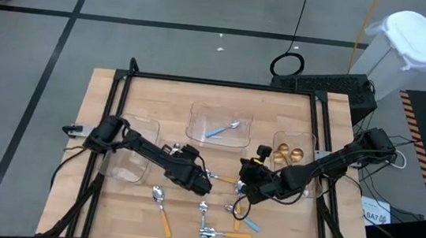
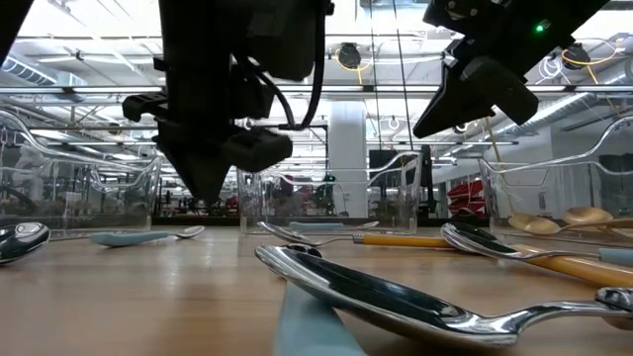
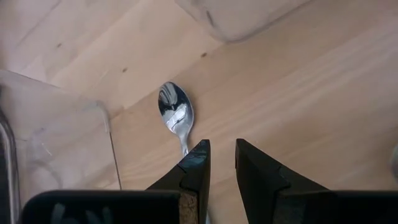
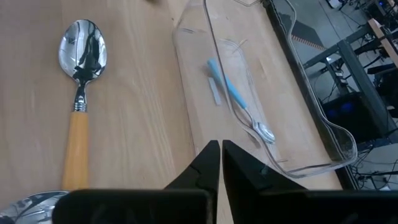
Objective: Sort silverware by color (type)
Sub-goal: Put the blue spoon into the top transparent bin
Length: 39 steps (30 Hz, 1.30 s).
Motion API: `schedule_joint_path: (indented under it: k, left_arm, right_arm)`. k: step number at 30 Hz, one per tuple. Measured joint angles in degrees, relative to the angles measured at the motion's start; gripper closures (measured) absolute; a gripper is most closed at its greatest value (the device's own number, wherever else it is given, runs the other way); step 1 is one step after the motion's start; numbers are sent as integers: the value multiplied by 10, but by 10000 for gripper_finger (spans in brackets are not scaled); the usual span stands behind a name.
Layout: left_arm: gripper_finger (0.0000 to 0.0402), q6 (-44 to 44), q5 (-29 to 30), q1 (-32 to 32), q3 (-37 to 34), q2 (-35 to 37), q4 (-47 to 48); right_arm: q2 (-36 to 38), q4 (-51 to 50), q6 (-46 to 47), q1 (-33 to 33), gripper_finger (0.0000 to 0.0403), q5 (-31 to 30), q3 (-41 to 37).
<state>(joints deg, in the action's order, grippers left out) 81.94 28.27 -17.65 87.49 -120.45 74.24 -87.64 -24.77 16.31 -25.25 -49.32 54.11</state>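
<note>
Our left gripper (image 3: 222, 163) hangs over bare wood, fingers slightly parted, empty; a spoon (image 3: 175, 115) lies just ahead, with a tray wall (image 3: 107, 134) close beside it. Our right gripper (image 4: 221, 163) is pressed together, empty, at the middle tray's (image 4: 323, 124) edge; inside lies a blue spoon (image 4: 239, 102), and an orange spoon (image 4: 81, 93) lies alongside on open table (image 1: 132, 213).

A robotics lab or workshop: a wooden table (image 1: 105, 92) on grey tiled floor (image 1: 169, 3), cables (image 1: 286, 63) beyond its far edge, strip-lit ceiling (image 2: 89, 44) overhead.
</note>
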Motion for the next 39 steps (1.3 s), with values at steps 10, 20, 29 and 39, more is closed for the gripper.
schedule_joint_path:
  k: [10,20,29,39]
  left_arm:
    - [287,-10,-3,1,0,-6,9]
    - [268,27,-28,3,0,-6,-9]
    - [268,49,-28,3,0,-6,13]
    - [268,72,-39,3,0,-12,57]
  right_arm:
    - [0,-1,-14,-8,390,1,0]
    - [0,-1,-37,-23,390,1,0]
    - [0,-1,-37,-23,390,1,0]
    - [0,-2,-35,-23,390,1,0]
